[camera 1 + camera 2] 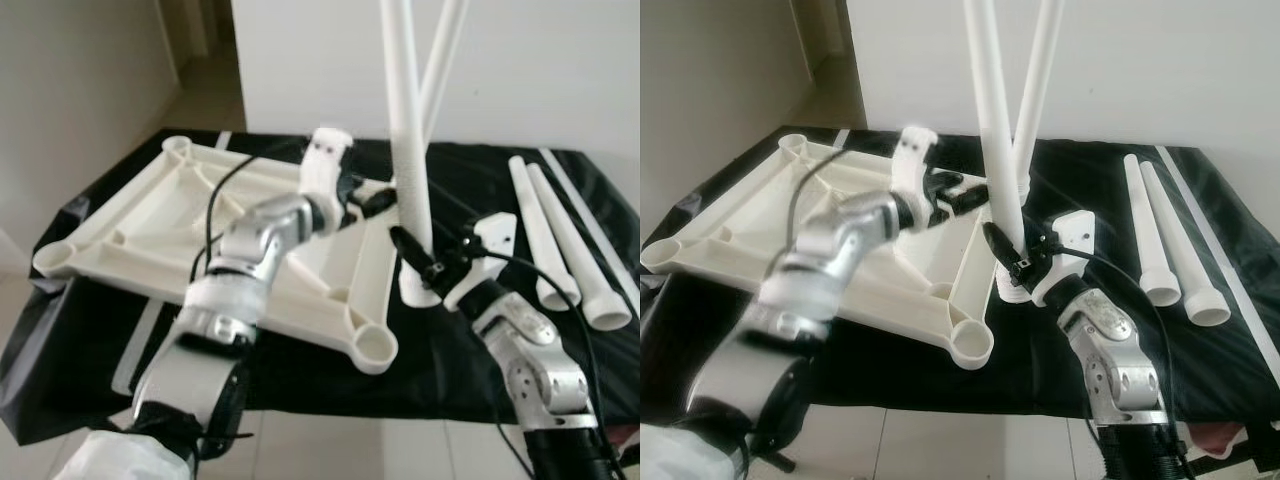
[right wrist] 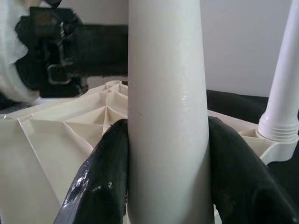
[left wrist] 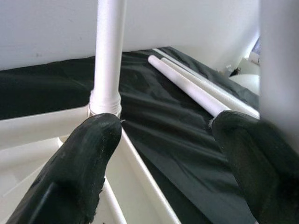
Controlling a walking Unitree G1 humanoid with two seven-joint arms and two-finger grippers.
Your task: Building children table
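This looks like a room in a home. There are plain white walls (image 1: 560,60), a pale tiled floor (image 1: 330,445) and a doorway (image 1: 195,40) to a corridor.

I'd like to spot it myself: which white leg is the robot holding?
Find the black cloth with the upturned white tabletop on it. By the top's far right corner are two upright legs that spread apart higher up. The held leg is the nearer one, gripped low down by the right pincer; two loose legs lie flat to the right.
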